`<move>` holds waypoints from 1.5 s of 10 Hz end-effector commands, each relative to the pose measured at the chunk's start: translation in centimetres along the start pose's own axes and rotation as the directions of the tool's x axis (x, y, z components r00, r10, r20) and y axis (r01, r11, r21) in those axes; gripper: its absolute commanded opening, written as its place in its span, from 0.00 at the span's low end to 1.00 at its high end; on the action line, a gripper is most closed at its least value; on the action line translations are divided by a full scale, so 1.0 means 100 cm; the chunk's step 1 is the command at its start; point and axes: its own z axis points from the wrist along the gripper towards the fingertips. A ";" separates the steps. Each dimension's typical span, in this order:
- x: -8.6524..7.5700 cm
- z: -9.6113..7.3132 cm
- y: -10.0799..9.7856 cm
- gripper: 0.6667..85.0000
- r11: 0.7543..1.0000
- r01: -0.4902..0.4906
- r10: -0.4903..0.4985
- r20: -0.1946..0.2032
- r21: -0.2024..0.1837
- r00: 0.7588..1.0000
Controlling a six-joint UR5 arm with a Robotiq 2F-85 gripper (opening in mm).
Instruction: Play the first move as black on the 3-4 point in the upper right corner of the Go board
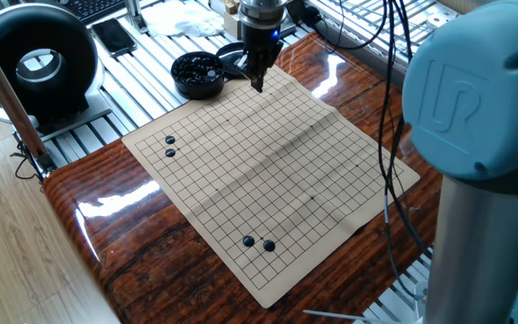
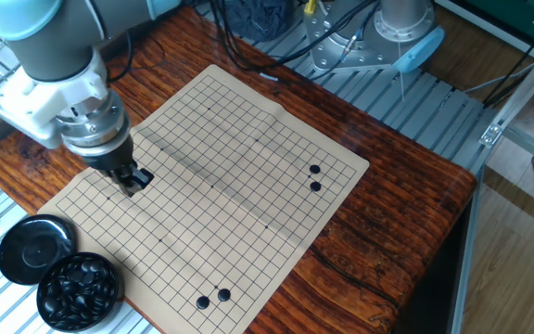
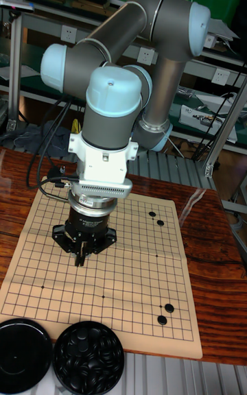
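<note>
The paper Go board lies on the wooden table, with black stones in two pairs: one near the left edge and one near the front edge. My gripper hangs just above the board's far corner, beside the bowl of black stones. In the other fixed view the gripper sits a few lines in from the board's left edge. Its dark fingertips are pinched together on a small black stone that barely shows. From here I cannot pick out the 3-4 point under it.
The bowl's black lid lies next to the bowl off the board's corner. A round black device and a phone sit at the far left. Cables hang over the right side of the table.
</note>
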 end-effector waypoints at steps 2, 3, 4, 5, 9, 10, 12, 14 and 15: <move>-0.005 -0.002 0.001 0.01 1.000 0.005 -0.004 0.022 -0.006 1.000; -0.002 -0.002 0.007 0.01 0.999 0.009 -0.009 0.012 -0.031 1.000; 0.018 -0.003 0.008 0.01 0.998 0.028 -0.028 0.005 -0.055 1.000; 0.039 -0.004 0.004 0.01 0.996 0.072 -0.073 -0.014 -0.060 0.997; 0.091 -0.012 0.003 0.01 0.986 0.137 -0.144 -0.071 -0.095 0.987; 0.099 -0.013 0.008 0.01 0.983 0.133 -0.143 -0.072 -0.126 0.987; 0.123 -0.006 0.006 0.01 0.975 0.158 -0.176 -0.102 -0.159 0.979; 0.135 -0.001 0.008 0.01 0.975 0.130 -0.149 -0.095 -0.179 0.984; 0.133 -0.001 0.008 0.01 0.976 0.121 -0.139 -0.089 -0.178 0.986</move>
